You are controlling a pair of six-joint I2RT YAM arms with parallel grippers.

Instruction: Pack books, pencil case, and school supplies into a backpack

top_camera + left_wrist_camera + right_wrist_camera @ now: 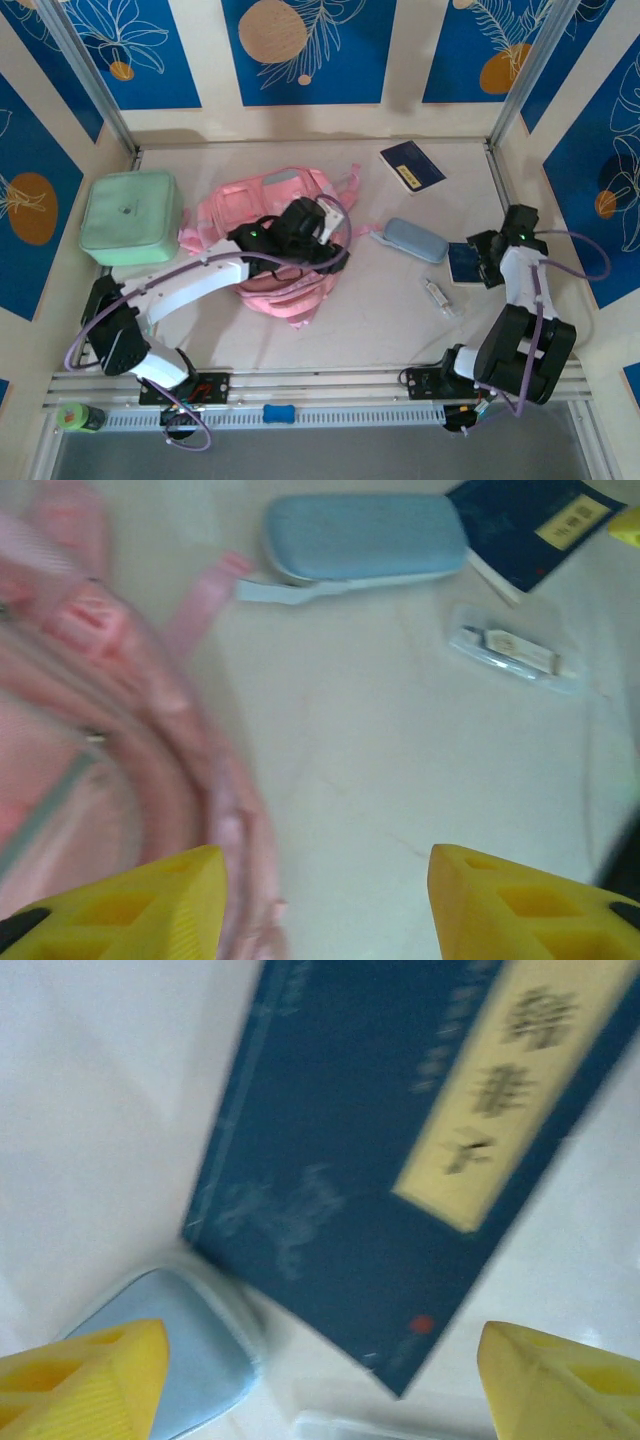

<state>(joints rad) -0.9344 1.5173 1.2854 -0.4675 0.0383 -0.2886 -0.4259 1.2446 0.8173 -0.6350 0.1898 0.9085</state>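
From above, the left gripper hangs over the pink backpack, which looks soft and floppy and is probably best lifted by its rim. The right gripper sits beside the navy book.

In the left wrist view the fingers are parted and hold nothing. The backpack is on their left and the pencil case is well ahead. It looks light and squashy, so I'd pinch it across its narrow middle.

In the right wrist view the jaws are wide and empty, with the book just ahead. It is thin, stiff and lies flat, so I'd take it by an edge.
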